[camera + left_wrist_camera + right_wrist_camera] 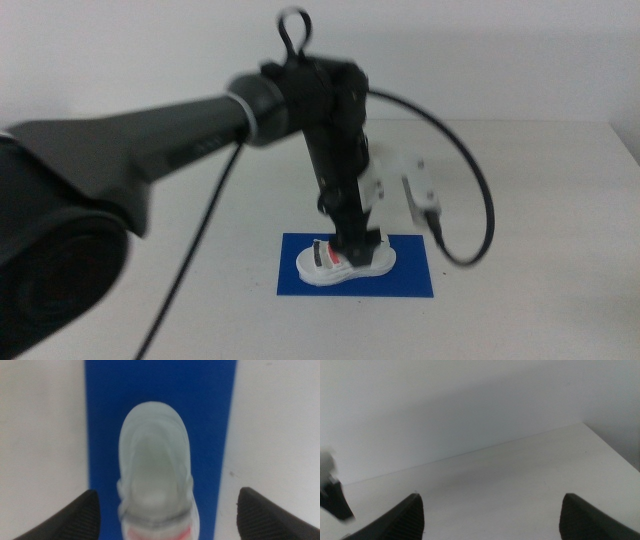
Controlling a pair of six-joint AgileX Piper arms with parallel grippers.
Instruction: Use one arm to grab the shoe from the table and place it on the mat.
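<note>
Left fingers [75,517] spread wide — either side of the shoe [155,475], gripping nothing, directly above it. The shoe lies flat on the blue mat [355,266], which sits on the white desk [540,230] before a pale wall. Right fingers [400,517] gape too — empty, over bare desk.

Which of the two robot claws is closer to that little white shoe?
The left. The left gripper is right over the shoe on the mat, jaws open astride it. The right gripper faces bare table elsewhere.

shoe [156,485] toe: cut off, blurred | shoe middle: hidden by end effector [358,243]
</note>
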